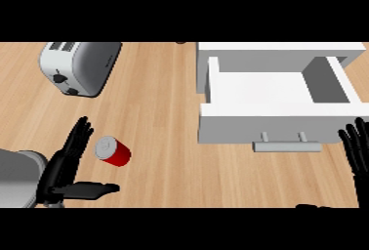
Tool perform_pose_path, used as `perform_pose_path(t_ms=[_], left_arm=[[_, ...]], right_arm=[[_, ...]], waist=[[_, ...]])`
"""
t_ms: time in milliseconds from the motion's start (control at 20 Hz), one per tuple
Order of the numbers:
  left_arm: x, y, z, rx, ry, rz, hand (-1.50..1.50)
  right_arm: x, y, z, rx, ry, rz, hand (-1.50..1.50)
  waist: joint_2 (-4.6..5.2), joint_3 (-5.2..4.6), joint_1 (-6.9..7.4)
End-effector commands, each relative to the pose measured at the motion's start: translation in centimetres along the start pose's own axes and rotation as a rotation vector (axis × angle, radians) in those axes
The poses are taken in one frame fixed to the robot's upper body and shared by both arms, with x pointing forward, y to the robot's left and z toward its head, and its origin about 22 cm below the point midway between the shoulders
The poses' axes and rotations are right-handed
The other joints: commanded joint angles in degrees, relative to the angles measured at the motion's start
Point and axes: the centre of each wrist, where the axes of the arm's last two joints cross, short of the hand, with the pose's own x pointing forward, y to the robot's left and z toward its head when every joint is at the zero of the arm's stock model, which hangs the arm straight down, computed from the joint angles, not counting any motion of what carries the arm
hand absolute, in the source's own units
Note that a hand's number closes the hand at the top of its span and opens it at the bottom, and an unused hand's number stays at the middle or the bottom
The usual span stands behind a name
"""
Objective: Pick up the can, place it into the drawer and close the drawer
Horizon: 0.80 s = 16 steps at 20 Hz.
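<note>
A red can (113, 151) with a silver top stands upright on the wooden counter, left of centre. My left hand (66, 163) stands just left of it with straight fingers and the thumb stretched out below the can; it does not hold the can. The white drawer (270, 122) is pulled out at the upper right, its inside bare, with a grey handle (287, 145) on its front. My right hand (356, 149) rests open at the right edge, fingers up, beside the drawer front.
A silver toaster (78, 67) lies at the upper left. The white cabinet body (281, 54) sits behind the drawer. My grey left forearm (18, 178) fills the lower left corner.
</note>
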Motion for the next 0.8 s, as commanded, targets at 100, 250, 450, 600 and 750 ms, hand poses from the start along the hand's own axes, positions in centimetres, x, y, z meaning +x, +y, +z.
perform_pose_path(t_ms=[100,250,450,600,750], left_arm=[[-2.4,2.2,0.5,-0.012,0.01,-0.011,-1.5],[-2.8,1.6,1.2,0.004,0.012,-0.001,-1.5],[-3.7,1.4,1.6,-0.017,0.037,0.02,-1.5],[-5.0,1.9,0.2,0.014,0.054,0.001,-1.5],[-5.3,2.3,0.5,0.014,0.049,0.029,-1.5]], right_arm=[[-1.1,0.2,1.1,-0.016,-0.014,0.002,-1.5],[0.2,-0.8,-1.4,-0.009,-0.011,-0.008,-1.5],[1.9,-0.8,1.3,-0.001,0.0,-0.002,-1.5],[1.9,-0.2,-0.6,0.003,-0.008,0.003,-1.5],[1.2,-0.8,1.3,-0.004,0.002,0.012,-1.5]], waist=[[0.0,0.01,-0.06],[0.01,0.01,0.1],[-0.03,0.01,-0.04],[0.01,0.0,-0.05],[-0.02,0.01,-0.1]])
